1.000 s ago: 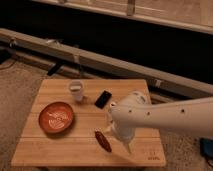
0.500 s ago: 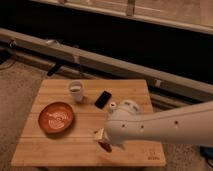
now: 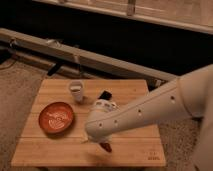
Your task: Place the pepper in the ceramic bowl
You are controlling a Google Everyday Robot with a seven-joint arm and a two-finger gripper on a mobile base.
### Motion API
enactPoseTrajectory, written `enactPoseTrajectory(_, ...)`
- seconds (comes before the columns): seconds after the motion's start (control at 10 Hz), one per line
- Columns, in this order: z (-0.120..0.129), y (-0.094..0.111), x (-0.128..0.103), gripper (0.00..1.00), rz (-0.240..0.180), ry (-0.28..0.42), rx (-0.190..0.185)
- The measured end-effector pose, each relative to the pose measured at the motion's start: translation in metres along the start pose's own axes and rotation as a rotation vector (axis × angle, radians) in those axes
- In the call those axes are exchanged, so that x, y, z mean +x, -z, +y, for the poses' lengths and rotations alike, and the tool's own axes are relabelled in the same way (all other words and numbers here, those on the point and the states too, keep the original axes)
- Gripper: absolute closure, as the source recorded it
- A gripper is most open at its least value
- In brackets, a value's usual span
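The orange-red ceramic bowl point(image 3: 56, 117) with whitish swirls sits on the left side of the wooden table point(image 3: 60, 155). The dark red pepper point(image 3: 105, 146) lies on the table near the front, only its end showing below my arm. My gripper point(image 3: 98, 141) is still well above the pepper, mostly hidden behind the white wrist and forearm point(image 3: 135, 117), which reaches in from the right. The bowl is to the left of the gripper, a short way off.
A small white cup point(image 3: 76, 91) stands behind the bowl. A black phone point(image 3: 104, 95) lies at the table's middle back, partly behind my arm. A dark wall with a grey rail point(image 3: 75, 57) runs behind the table. Carpet surrounds it.
My arm has swung left across the table and lowered over the pepper. The pepper, fully visible one second ago, is now mostly covered. Bowl, cup and phone have not moved.
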Motion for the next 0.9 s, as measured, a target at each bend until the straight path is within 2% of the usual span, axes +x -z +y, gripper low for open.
enactPoseTrajectory(0.4,-0.009,-0.032,0.014,0.20,0.004,0.029,-0.063)
enactPoseTrajectory(0.9,0.007,-0.060,0.053,0.20,-0.015,-0.036,-0.103)
